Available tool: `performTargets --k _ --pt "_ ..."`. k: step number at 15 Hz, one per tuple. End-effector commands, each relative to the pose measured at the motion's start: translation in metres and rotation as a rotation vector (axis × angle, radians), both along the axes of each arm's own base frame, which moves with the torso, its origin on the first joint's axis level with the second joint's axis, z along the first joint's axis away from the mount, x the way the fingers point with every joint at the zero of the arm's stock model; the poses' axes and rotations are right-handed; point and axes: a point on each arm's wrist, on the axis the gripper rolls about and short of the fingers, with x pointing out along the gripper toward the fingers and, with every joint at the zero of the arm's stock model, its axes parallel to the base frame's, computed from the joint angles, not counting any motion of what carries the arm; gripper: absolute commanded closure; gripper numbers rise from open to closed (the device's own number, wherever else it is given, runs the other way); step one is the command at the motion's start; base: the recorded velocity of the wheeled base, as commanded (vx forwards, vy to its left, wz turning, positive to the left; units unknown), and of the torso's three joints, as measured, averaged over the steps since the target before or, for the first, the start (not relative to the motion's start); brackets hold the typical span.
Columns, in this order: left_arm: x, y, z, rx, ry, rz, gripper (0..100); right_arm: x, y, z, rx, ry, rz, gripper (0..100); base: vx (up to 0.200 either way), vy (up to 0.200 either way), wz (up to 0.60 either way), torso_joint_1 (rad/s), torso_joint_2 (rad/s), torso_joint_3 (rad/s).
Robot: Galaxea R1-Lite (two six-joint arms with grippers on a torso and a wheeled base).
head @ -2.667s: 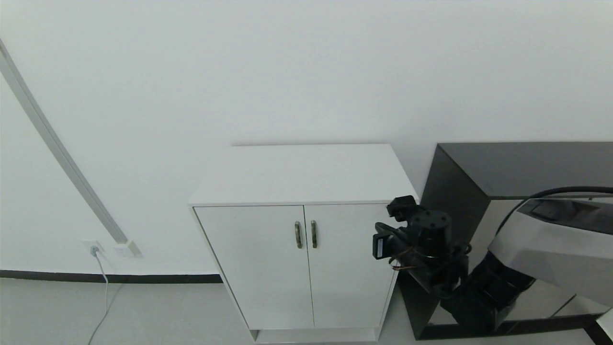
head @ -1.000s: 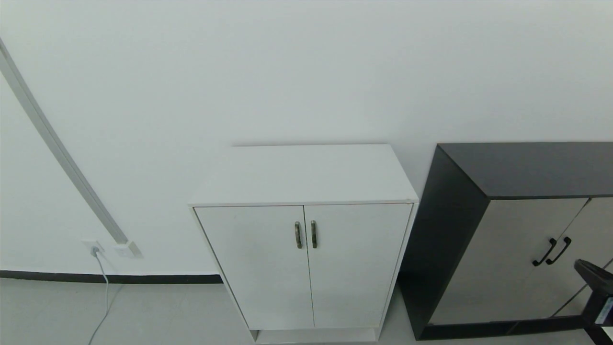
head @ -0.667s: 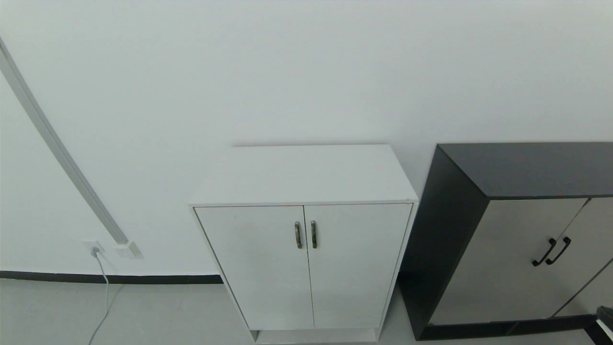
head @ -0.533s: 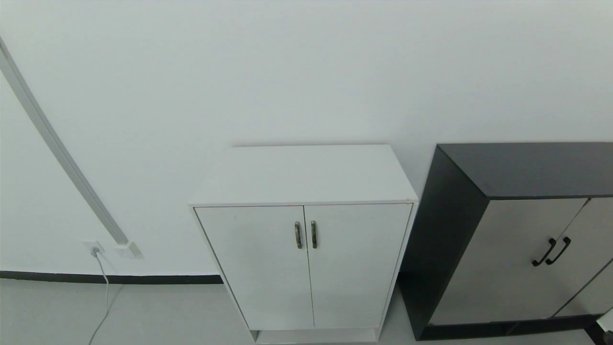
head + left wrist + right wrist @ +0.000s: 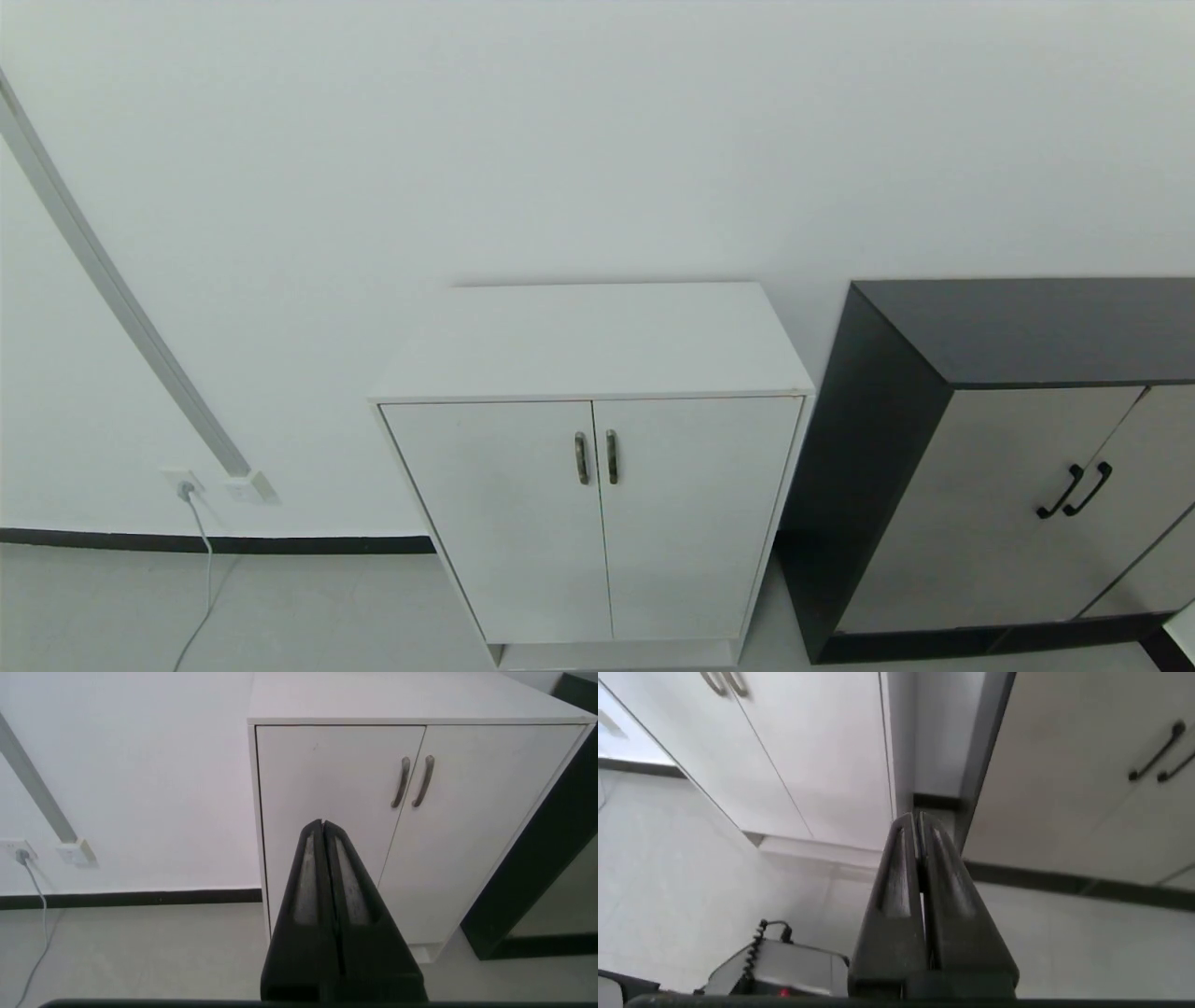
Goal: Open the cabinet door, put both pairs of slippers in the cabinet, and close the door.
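A white cabinet (image 5: 588, 467) stands against the wall with both doors shut; its two metal handles (image 5: 596, 456) meet at the middle seam. In the left wrist view the cabinet (image 5: 411, 812) and its handles (image 5: 413, 780) lie ahead of my left gripper (image 5: 323, 826), which is shut with nothing in it and held well back from the doors. My right gripper (image 5: 921, 819) is shut and empty, low over the floor, in front of the gap between the white cabinet (image 5: 813, 747) and the dark one.
A black cabinet (image 5: 1008, 448) with grey doors and black handles (image 5: 1074, 489) stands right of the white one. A wall socket with a grey cable (image 5: 196, 551) is at the left. Part of a device with a cable (image 5: 775, 961) sits on the floor.
My right arm, raised in front of the white cabinet's right door 2.7 s ago, has dropped away to the lower right and left the head view. The cabinet doors stayed shut.
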Motion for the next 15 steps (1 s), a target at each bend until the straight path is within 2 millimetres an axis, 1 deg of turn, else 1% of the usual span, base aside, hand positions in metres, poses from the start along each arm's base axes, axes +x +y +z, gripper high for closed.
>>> performTargets --k 1,4,8,10,15 --pt "0.000 0.000 0.000 0.000 0.002 0.000 100 -0.002 -0.001 -0.001 -0.017 -0.017 -0.015 100 0.000 0.000 0.00 0.000 0.00 0.000" --pt "0.000 0.000 0.000 0.000 0.000 0.001 100 -0.006 -0.002 -0.001 -0.100 -0.081 -0.086 100 0.000 0.000 0.00 0.000 0.00 0.000" --pt "0.000 0.000 0.000 -0.002 0.002 0.001 100 -0.010 -0.002 -0.001 -0.103 -0.119 -0.178 100 0.000 0.000 0.00 0.000 0.00 0.000" --pt "0.000 0.000 0.000 -0.002 0.002 0.003 100 -0.016 -0.002 -0.001 -0.089 -0.182 -0.202 100 0.000 0.000 0.00 0.000 0.00 0.000" --pt "0.000 0.000 0.000 -0.002 0.002 0.000 100 -0.023 -0.001 -0.003 -0.034 -0.271 -0.263 100 0.000 0.000 0.00 0.000 0.00 0.000"
